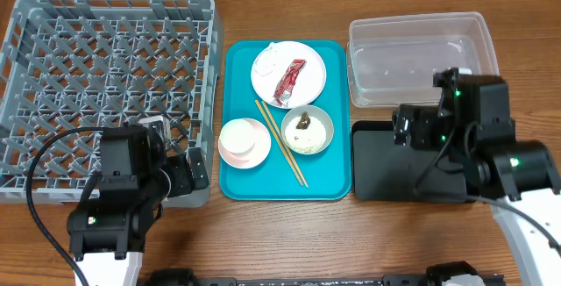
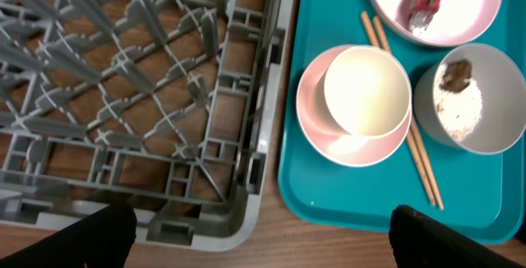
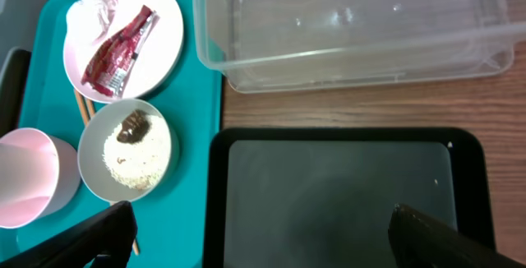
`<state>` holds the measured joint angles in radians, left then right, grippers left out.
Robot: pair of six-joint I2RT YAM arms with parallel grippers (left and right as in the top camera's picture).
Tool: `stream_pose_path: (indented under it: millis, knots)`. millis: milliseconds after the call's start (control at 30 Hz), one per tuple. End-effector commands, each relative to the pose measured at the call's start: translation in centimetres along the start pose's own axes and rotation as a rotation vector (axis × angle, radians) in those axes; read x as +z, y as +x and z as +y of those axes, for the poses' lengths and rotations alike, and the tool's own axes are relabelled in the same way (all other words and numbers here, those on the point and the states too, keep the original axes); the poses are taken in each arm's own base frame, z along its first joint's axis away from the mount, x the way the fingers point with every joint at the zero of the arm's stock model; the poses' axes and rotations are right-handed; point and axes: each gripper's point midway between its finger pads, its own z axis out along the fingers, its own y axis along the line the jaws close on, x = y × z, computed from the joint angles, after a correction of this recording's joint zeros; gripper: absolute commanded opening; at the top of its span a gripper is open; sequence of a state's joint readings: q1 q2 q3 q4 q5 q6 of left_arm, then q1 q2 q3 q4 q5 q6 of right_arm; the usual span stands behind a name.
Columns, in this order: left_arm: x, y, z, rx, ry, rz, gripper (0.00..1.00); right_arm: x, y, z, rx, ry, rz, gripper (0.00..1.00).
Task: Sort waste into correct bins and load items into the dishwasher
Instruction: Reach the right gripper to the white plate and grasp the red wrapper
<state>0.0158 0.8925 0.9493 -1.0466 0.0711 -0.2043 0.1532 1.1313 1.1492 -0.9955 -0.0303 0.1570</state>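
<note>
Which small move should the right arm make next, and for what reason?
Probably shift the right gripper left and a little forward, toward the red snack wrapper on the white plate. Its fingers are open and hold nothing above the black tray. The wrapper lies uncovered on top, so it seems the easiest waste to take first.

Overhead looking straight down on whole table [image 1: 289, 233], both wrist views close, steeply downward, sharing the teal tray [image 1: 326, 177]

text: none legible | red snack wrapper [image 3: 115, 50]: pale print noted, too blurred to be read
</note>
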Motion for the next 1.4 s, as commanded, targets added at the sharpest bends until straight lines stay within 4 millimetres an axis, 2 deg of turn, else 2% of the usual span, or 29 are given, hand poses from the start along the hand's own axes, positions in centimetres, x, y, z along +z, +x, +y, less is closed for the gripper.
stream_pose_path:
  millis: [0, 233, 400, 600, 867, 1100, 1200, 1367]
  knots:
    - [-0.7, -0.7, 0.0, -0.011, 0.005, -0.018, 1.00, -0.7, -1.2, 1.2, -0.007, -0.050, -0.021, 1.00]
    - [-0.7, -0.6, 0.0, -0.011, 0.004, -0.015, 1.00, -0.9, -2.8, 2.1, 0.017, -0.101, -0.081, 1.00]
    - [-0.7, -0.7, 0.0, -0.012, 0.000, -0.016, 1.00, -0.7, -3.1, 2.4, 0.034, -0.101, -0.049, 1.00]
    - [-0.2, -0.6, 0.2, -0.024, -0.011, 0.002, 1.00, 0.3, -4.2, 4.8, -0.003, -0.120, 0.042, 1.00]
    - [0.4, -0.5, 0.4, -0.025, -0.025, 0.025, 1.00, 3.2, -7.2, 11.3, -0.107, -0.187, 0.097, 1.00]
    - [-0.4, -1.1, 2.5, -0.064, -0.110, 0.006, 1.00, 6.5, -9.6, 16.5, -0.176, -0.227, 0.095, 1.00]
    - [-0.8, -1.6, 3.3, -0.114, -0.108, -0.011, 1.00, 8.7, -9.9, 18.2, -0.192, -0.237, 0.093, 1.00]
    - [-1.0, -1.8, 4.2, -0.159, -0.112, -0.018, 1.00, 12.8, -8.9, 20.2, -0.180, -0.213, 0.106, 1.00]
